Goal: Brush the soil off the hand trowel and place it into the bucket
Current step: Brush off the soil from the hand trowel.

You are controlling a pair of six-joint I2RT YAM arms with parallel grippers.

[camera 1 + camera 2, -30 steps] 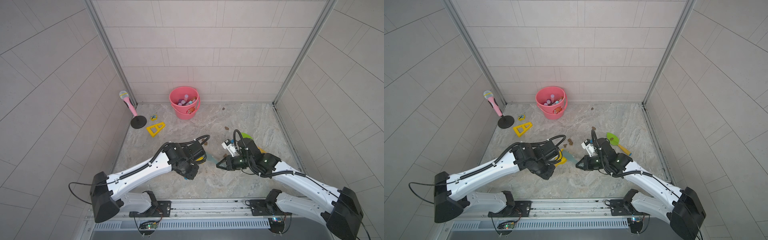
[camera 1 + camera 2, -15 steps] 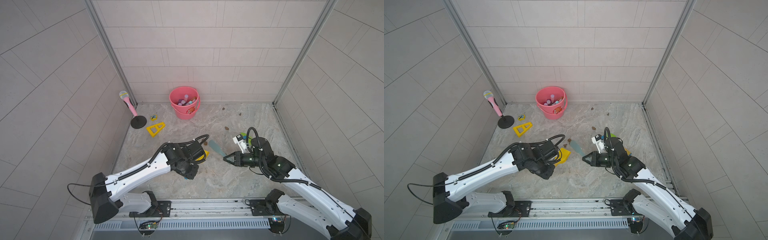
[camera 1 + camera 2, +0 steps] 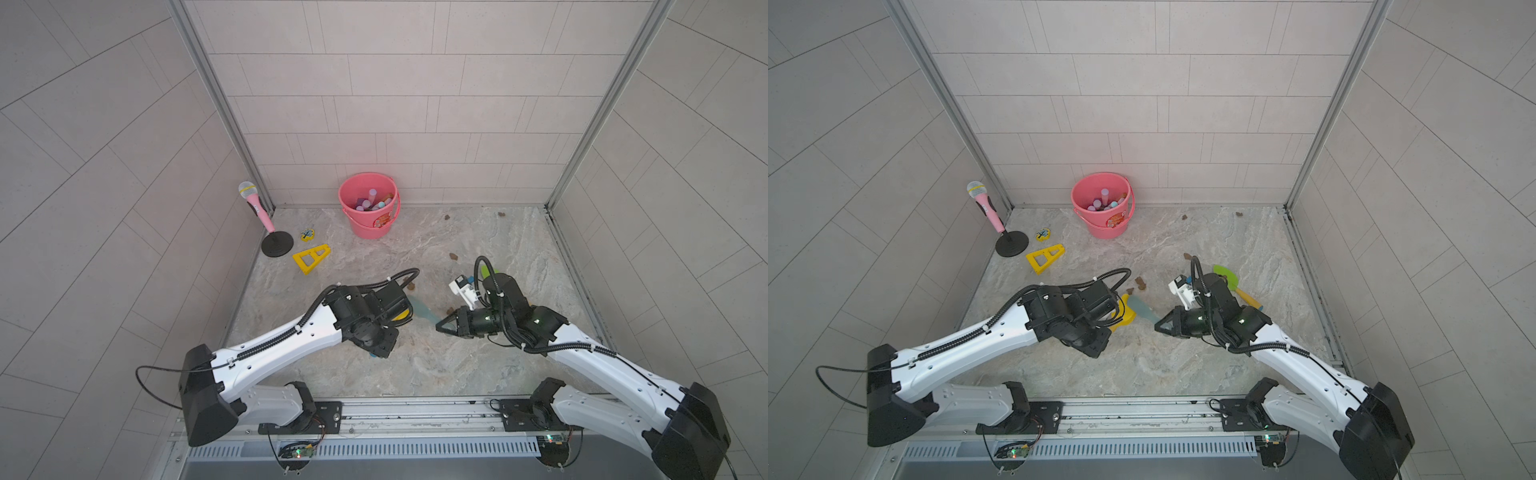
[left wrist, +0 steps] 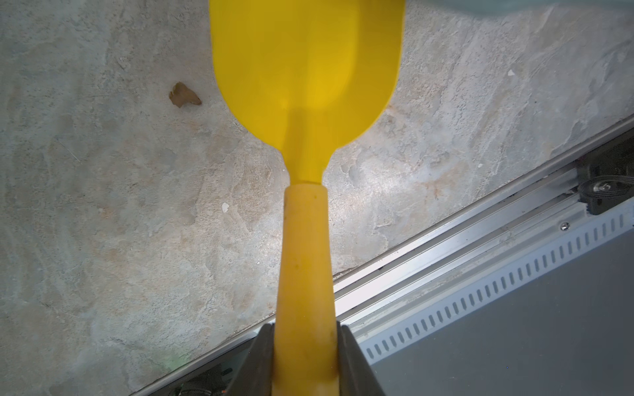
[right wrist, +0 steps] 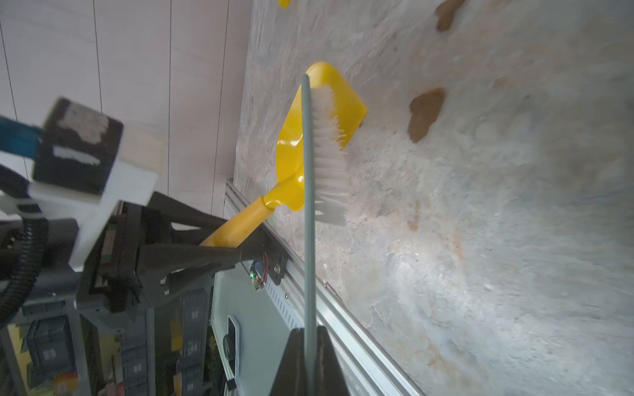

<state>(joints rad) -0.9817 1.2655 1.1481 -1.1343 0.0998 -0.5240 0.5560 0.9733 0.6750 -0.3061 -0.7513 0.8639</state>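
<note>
The yellow hand trowel (image 4: 305, 58) is held by its handle in my left gripper (image 4: 305, 346), which is shut on it; the blade (image 3: 403, 316) hangs just above the floor and its visible face is plain yellow. My right gripper (image 5: 310, 343) is shut on the thin grey handle of a white-bristled brush (image 5: 326, 147). The brush head (image 3: 1143, 309) lies beside the trowel blade (image 5: 291, 151); I cannot tell whether they touch. Brown soil lumps (image 3: 454, 256) (image 5: 425, 113) (image 4: 183, 95) lie on the stone floor. The coral-pink bucket (image 3: 370, 224) (image 3: 1106, 228) stands at the back wall, holding small toys.
A pink toy microphone on a black stand (image 3: 257, 208), a yellow triangle (image 3: 311, 258) and a small yellow piece (image 3: 307, 235) sit at the back left. A green trowel with an orange handle (image 3: 1225, 274) lies behind my right arm. A metal rail (image 3: 415, 409) runs along the front edge.
My right gripper drew the brush away to the right half a second ago and has now swung it back against the trowel blade. The left arm has hardly moved.
</note>
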